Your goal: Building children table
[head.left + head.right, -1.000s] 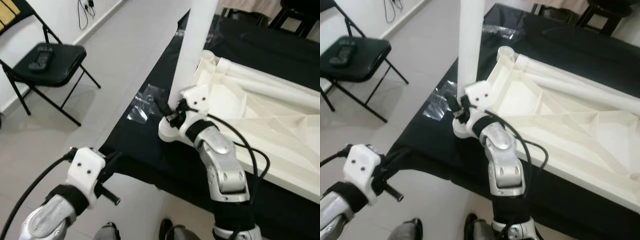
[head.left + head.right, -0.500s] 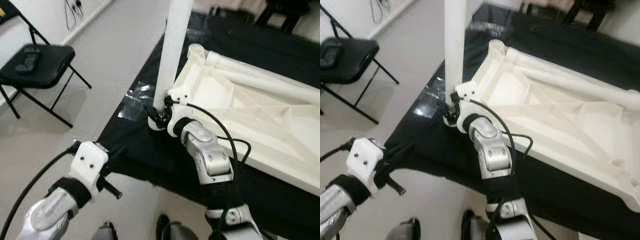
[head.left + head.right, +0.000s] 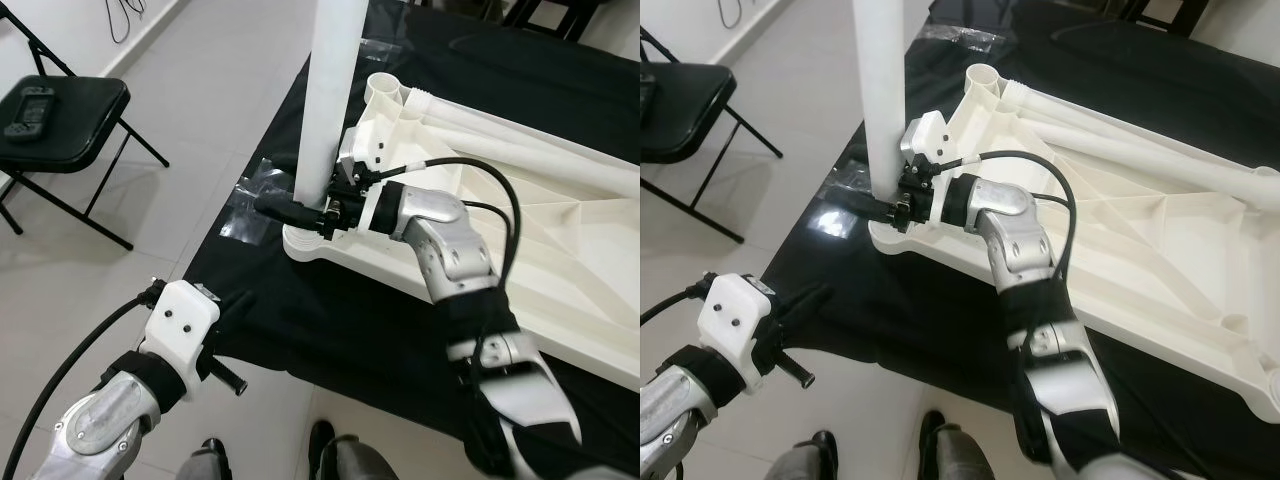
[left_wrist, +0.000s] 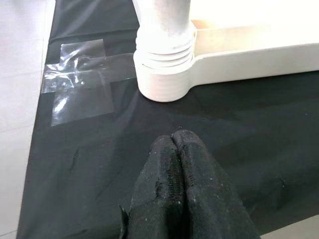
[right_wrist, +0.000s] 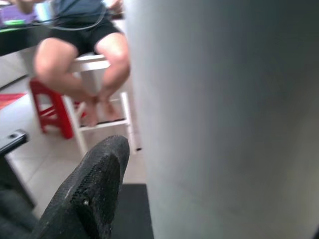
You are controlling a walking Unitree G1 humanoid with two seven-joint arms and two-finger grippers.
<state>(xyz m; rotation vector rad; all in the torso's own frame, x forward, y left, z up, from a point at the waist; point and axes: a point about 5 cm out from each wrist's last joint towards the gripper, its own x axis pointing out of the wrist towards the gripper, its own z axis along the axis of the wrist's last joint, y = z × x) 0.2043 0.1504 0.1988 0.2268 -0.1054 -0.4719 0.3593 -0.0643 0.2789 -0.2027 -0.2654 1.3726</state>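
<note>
One white leg (image 3: pixel 325 110) upright in the corner socket (image 4: pixel 164 82) of the upturned tabletop (image 3: pixel 520 220), right hand open around it low down. Left hand (image 4: pixel 177 144) closed, empty, near the socket over the black cloth (image 3: pixel 350 320).

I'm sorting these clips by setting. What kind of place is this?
Probably a room in a home: pale tiled floor, a black folding chair by the wall, and a black-covered table where the right gripper is open around a white table leg.
</note>
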